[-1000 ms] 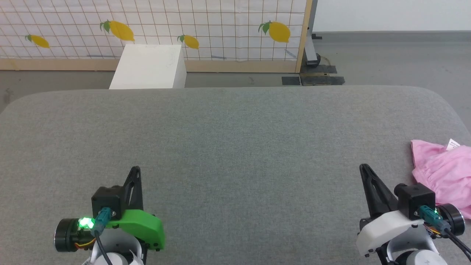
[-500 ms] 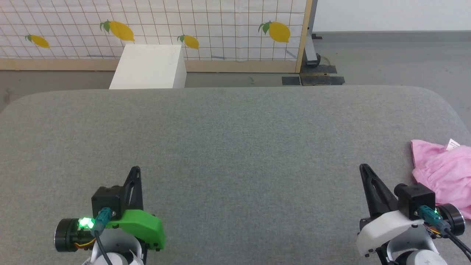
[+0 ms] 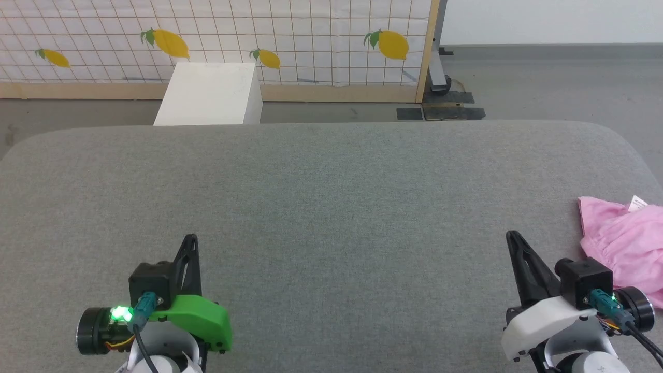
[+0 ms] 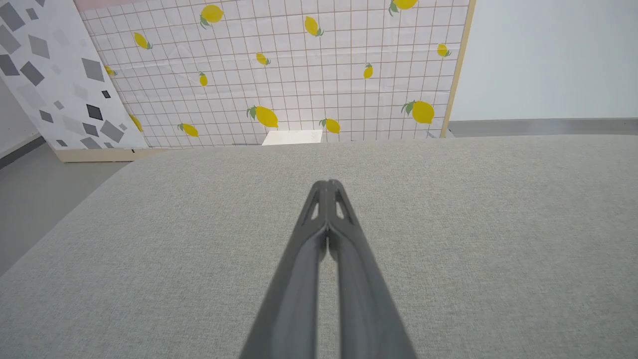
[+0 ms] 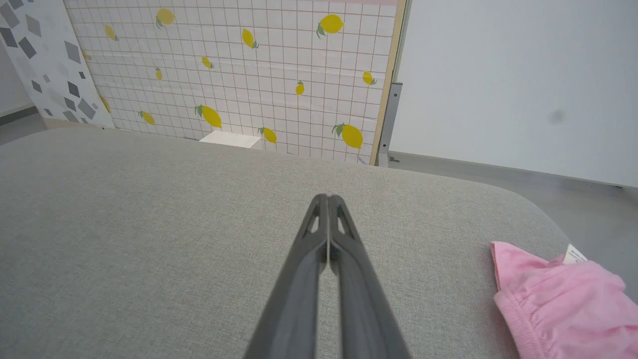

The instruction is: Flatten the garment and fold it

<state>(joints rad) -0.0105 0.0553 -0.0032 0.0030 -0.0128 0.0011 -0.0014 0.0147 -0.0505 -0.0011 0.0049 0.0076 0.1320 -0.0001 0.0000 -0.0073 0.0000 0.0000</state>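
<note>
The garment is a wrinkled light pink cloth with a small white label, lying bunched at the right edge of the grey padded table and cut off by the frame. In the right wrist view the garment lies at the lower right, its gathered band facing my fingers. My right gripper is shut and empty, just left of the cloth and apart from it; its closed tips hover over bare table. My left gripper is shut and empty at the lower left, tips together.
A white box stands on the floor beyond the table's far edge. Behind it runs a lemon-print grid screen in a wooden frame, with a metal stand base at its right end. The table's corners are rounded.
</note>
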